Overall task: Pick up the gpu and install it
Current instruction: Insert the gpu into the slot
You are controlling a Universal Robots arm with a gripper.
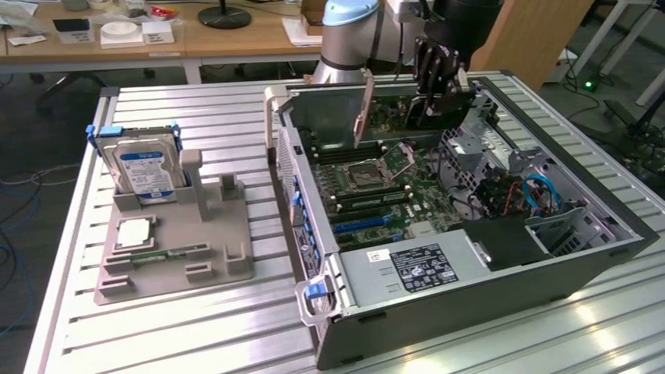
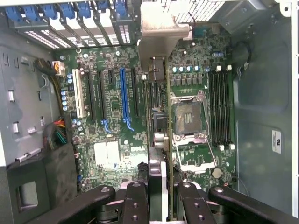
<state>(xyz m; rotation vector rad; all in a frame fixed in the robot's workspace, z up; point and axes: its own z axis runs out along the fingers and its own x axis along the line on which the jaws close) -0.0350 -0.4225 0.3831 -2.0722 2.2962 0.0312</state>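
gpu [image 2: 160,122] clenched edge-on in claw [image 2: 162,185] over open computer case [image 1: 468,312], slatted metal table [image 1: 198,331], wooden desks [image 1: 244,40] behind

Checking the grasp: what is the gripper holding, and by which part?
The gpu; the gripper pinches its two flat faces at the upper edge.

— How is the light in the exterior view?
— Even, from overhead. The ribbed table [image 1: 592,331] throws white glare at the lower right of the frame, and shadows beside the grey holder [image 1: 177,234] are soft.
— Inside the computer case [image 1: 592,261]?
— Dimmer, with one corner nearly black.
— The wrist view?
— The motherboard [image 2: 112,116] is bright. The gpu [image 2: 161,126] washes out pale at its bracket end, and the gripper [image 2: 161,189] is dark.
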